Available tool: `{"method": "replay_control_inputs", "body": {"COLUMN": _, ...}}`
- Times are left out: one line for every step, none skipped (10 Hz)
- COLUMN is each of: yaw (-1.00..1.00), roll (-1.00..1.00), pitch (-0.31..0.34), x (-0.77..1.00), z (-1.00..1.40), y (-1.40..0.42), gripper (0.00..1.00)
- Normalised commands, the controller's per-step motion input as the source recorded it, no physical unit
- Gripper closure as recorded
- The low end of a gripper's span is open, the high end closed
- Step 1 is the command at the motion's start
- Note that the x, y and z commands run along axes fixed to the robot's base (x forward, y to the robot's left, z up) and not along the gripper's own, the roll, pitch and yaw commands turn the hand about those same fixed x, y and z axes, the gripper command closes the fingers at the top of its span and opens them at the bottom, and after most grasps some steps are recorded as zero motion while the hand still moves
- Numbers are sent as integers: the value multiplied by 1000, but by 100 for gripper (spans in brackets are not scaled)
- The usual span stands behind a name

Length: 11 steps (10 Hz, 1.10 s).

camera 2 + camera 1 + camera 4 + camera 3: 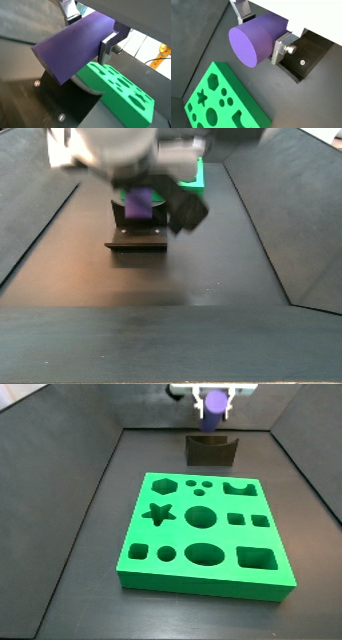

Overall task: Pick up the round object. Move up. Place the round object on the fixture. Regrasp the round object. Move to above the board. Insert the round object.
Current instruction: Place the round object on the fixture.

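At the top of a side view, the gripper [214,398] squeezed the purple peg [214,406] above the fixture [210,451].

A silver-fingered gripper [261,31] is holding a purple round object [252,41] above the dark fixture [210,451], near the bright green board [203,534].

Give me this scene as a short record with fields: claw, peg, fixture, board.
claw: shut on the purple peg, raised over the far end of the floor, above the fixture
purple peg: held between the silver fingers, clear of the fixture in a side view
fixture: dark block on the floor beyond the board, notch empty
board: green slab lying flat, all visible holes empty
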Motion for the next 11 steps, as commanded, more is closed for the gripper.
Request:
{"method": "replay_control_inputs", "body": {"yaw": -175, "roll": -243, "pitch": 47, "x": 172, "z": -1000, "y": 131, "gripper": 100}}
{"method": "replay_control_inputs", "body": {"yaw": -162, "roll": -172, "pitch": 7, "x": 163, "z": -889, "y": 123, "gripper": 100}}
{"method": "replay_control_inputs", "body": {"yaw": -153, "roll": -158, "pitch": -11, "x": 145, "z": -741, "y": 111, "gripper": 100}}
{"method": "replay_control_inputs", "body": {"yaw": -125, "roll": -135, "pitch": -37, "x": 109, "z": -473, "y": 74, "gripper": 100}}
{"method": "replay_control_inputs", "body": {"yaw": -104, "roll": -117, "pitch": -54, "x": 89, "z": -288, "y": 57, "gripper": 100}}
{"method": "replay_control_inputs", "body": {"yaw": -76, "roll": -95, "pitch": -65, "x": 54, "z": -183, "y": 53, "gripper": 100}}
{"method": "replay_control_inputs", "body": {"yaw": -66, "roll": -93, "pitch": -66, "x": 51, "z": -182, "y": 54, "gripper": 100}}
{"method": "replay_control_inputs", "body": {"yaw": -40, "roll": -93, "pitch": -66, "x": 51, "z": -182, "y": 53, "gripper": 100}}
{"method": "replay_control_inputs", "body": {"yaw": -33, "roll": -93, "pitch": -66, "x": 50, "z": -182, "y": 53, "gripper": 100}}
{"method": "replay_control_inputs", "body": {"yaw": 0, "roll": 0, "pitch": 0, "x": 0, "z": -167, "y": -500, "gripper": 100}}
{"method": "replay_control_inputs", "body": {"yaw": 0, "roll": 0, "pitch": 0, "x": 0, "z": 0, "y": 0, "gripper": 0}}
